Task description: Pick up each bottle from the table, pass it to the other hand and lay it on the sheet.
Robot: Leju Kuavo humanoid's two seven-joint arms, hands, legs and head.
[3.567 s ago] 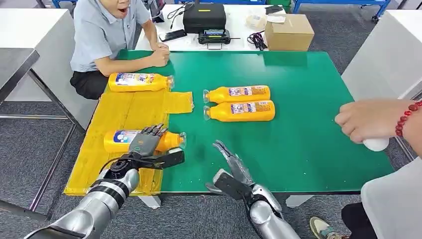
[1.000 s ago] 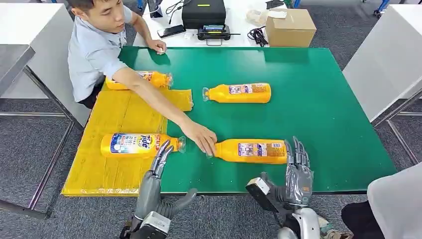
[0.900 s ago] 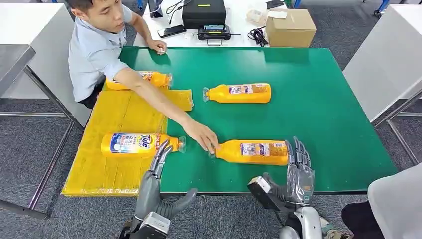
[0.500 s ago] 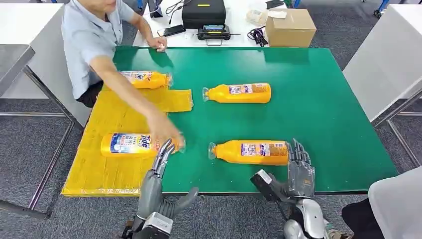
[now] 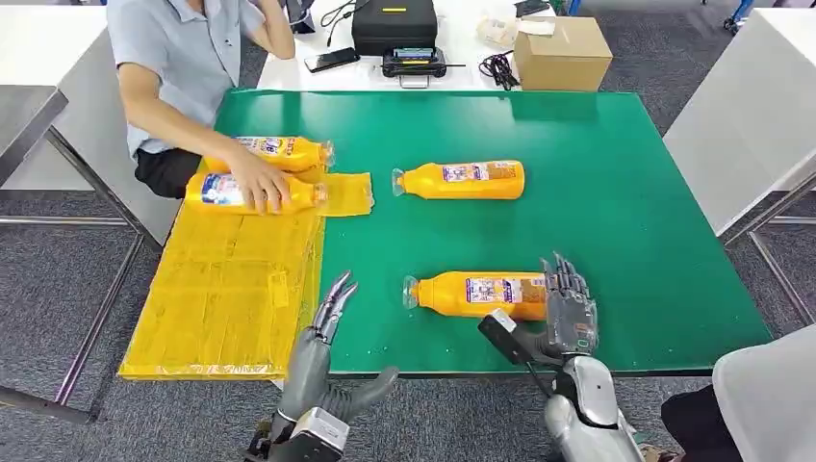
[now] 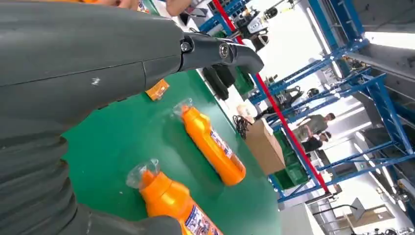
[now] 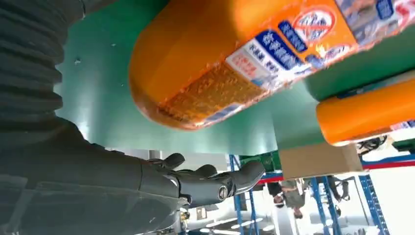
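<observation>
An orange bottle (image 5: 478, 294) lies on its side near the front edge of the green table (image 5: 625, 192), cap to the left. My right hand (image 5: 569, 300) stands at its base end with fingers straight and apart, not gripping it. In the right wrist view the bottle's base (image 7: 210, 63) looms close and my fingers (image 7: 215, 183) are apart from it. My left hand (image 5: 328, 322) is open at the front edge, by the yellow sheet (image 5: 231, 279). A second bottle (image 5: 460, 180) lies mid-table. Two more bottles (image 5: 279, 151) (image 5: 219, 192) lie on the sheet's far end.
A person (image 5: 183, 67) sits at the far left with one hand (image 5: 258, 185) on a sheet bottle. A cardboard box (image 5: 561, 53) and a black case (image 5: 395, 29) stand on the white table behind. Another person's clothing (image 5: 770, 395) shows at the near right.
The person has taken the bottle from the sheet's near part to its far end, beside the other one, and still has a hand on it. My right hand has closed in on the near bottle's base.
</observation>
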